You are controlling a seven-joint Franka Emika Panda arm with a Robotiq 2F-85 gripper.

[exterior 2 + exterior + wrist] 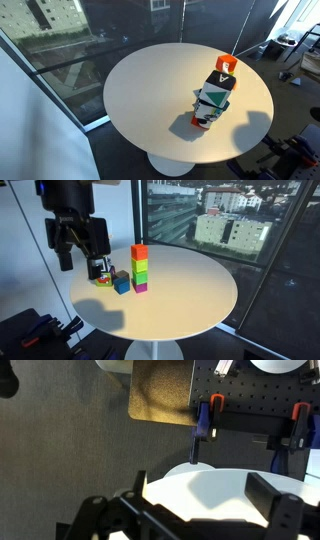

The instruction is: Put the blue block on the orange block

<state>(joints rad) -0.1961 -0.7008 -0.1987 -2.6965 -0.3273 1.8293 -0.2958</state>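
the round white table [190, 290] fills the middle in both exterior views and spreads out beneath and beyond the pincer. the black pincer [83, 260] hangs above the table's edge. its two fingers are spread wide with nothing between them. in the wrist view the pincer [195, 525] shows the same gap, and the pale tabletop [215, 485] is seen through it.

off to the side of the pincer, further in on the table, stands a stack of four blocks. the orange block [139, 251] is on top, at about the height of the fingertips. a lime block and a green block [140, 268] are under it and a magenta block [140, 283] is at the bottom.

below the pincer, on the stack's side, sits a patterned toy cube [103, 277]. the blue block [121, 283] lies on the table just beside that toy, between it and the stack, lower than the fingertips and apart from them. whether it touches the toy i cannot tell.
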